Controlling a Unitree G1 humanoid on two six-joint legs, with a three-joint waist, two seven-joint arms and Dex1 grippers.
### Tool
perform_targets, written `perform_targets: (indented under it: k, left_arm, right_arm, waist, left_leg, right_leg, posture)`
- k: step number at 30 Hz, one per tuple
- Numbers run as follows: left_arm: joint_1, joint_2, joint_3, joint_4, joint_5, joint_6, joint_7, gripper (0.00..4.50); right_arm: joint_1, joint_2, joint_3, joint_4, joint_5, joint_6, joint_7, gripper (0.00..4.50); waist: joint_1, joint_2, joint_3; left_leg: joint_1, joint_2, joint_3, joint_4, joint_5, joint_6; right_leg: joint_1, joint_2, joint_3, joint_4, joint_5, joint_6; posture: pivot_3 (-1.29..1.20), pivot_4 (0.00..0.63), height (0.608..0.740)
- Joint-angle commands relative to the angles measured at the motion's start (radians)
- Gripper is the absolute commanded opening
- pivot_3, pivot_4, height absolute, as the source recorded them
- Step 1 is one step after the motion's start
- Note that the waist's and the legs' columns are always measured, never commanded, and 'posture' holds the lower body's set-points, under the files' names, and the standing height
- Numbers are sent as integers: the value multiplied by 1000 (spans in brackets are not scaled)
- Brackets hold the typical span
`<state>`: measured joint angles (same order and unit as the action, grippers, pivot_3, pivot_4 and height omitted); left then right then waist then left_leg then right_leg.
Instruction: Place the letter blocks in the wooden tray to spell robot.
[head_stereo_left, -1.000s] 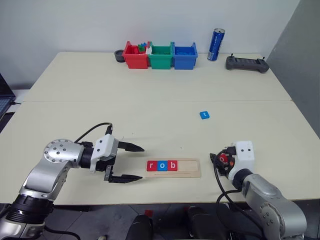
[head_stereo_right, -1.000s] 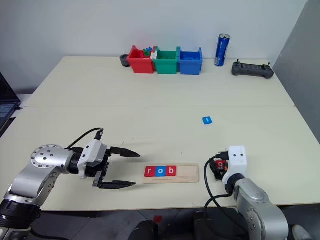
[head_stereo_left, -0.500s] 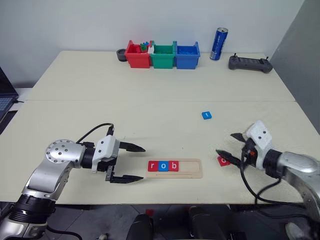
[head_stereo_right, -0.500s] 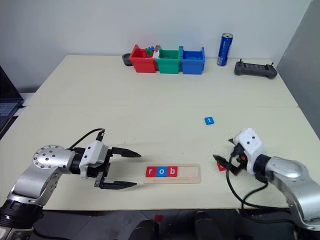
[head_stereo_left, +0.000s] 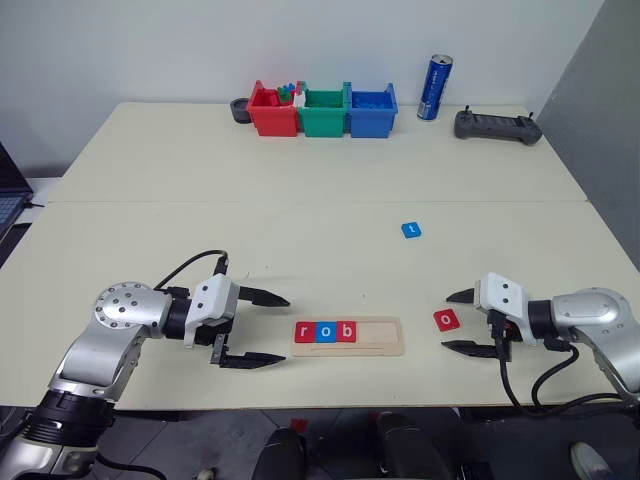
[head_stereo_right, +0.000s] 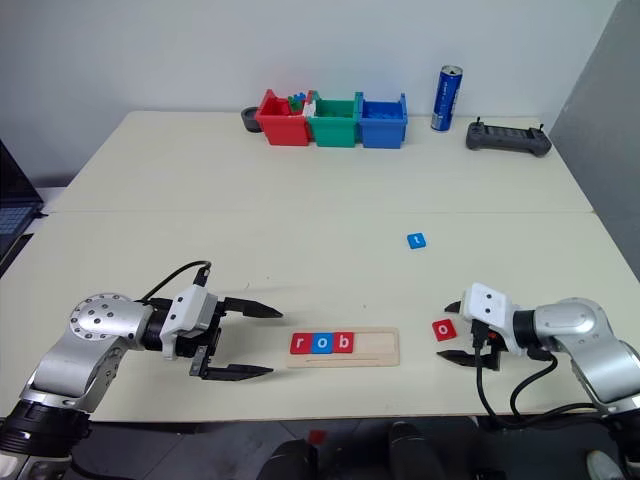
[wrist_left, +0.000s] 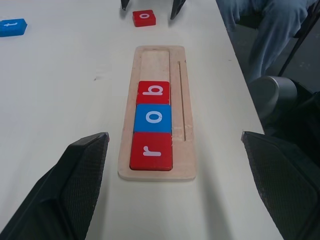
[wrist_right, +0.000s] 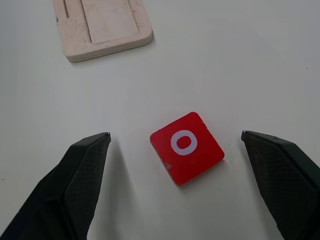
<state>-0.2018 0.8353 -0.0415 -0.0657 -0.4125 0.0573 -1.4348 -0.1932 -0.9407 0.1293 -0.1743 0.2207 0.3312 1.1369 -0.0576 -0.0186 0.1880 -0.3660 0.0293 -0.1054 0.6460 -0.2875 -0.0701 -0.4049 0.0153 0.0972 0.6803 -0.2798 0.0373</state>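
Wooden tray: lies flat on the table, lower centre of the left eye view, long side running left to right.
Tiles in tray: red r, blue o, red b — side by side, touching, filling the tray's left end; the right end of the groove is bare wood.
Red o tile: flat on the table just right of the tray's right end, apart from it, letter up, turned a little askew.
Blue t tile: alone on the table, right of centre in the frame, well above the tray.
Left gripper: lower left of the frame, fingers spread wide and holding nothing, tips pointing toward the tray's left end, near it but not touching.
Right gripper: lower right of the frame, fingers wide apart — the red o tile sits just off the tips, level with the gap between them, untouched.
Back of table: red, green and blue bins in a row, a blue can and a dark controller to their right.
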Motion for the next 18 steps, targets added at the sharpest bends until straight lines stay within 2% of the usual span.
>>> perform_targets:
  k: [1,4,7,12,14,15,18]
  left_arm:
    - [-1,-2,4,-9,0,-16,-5,4500]
    - [8,-3,4,-17,1,-17,-1,4500]
    - [13,-5,4,-16,2,-23,-1,4500]
    - [18,-9,10,49,11,-74,-27,4500]
    - [21,-9,14,86,14,-105,-42,4500]
    - [23,-9,16,104,16,-121,-50,4500]
    - [33,-8,21,144,20,-164,-67,4500]
  right_arm:
    - [-43,-6,23,34,-6,-19,62,4458]
    - [-75,11,40,65,-3,-7,82,4458]
    - [-100,33,60,93,-6,2,89,3861]
    - [-112,52,72,109,-15,11,95,2066]
    - [-108,55,65,101,-7,21,93,1517]
    - [-107,55,61,97,-2,26,93,1366]
    - [-97,42,45,67,11,38,94,1377]
  waist:
    - [0,0,0]
    - [-1,0,0]
    - [-1,0,0]
    - [0,0,0]
    - [0,0,0]
    - [0,0,0]
    - [0,0,0]
  left_leg:
    - [0,0,0,0,0,0]
    - [0,0,0,0,0,0]
    - [0,0,0,0,0,0]
    - [0,0,-1,0,0,0]
    - [0,0,-1,0,0,0]
    - [0,0,-1,0,0,0]
    - [0,0,-1,0,0,0]
  right_leg:
    - [0,0,0,0,0,0]
    - [0,0,0,0,0,0]
    - [0,0,0,1,0,0]
    - [0,0,0,1,0,0]
    - [0,0,-1,1,0,0]
    - [0,0,-1,1,0,0]
    - [0,0,-1,1,0,0]
  posture:
    - [0,150,740]
    - [0,150,740]
    - [0,150,740]
    - [0,150,740]
    - [0,150,740]
    - [0,150,740]
    - [0,150,740]
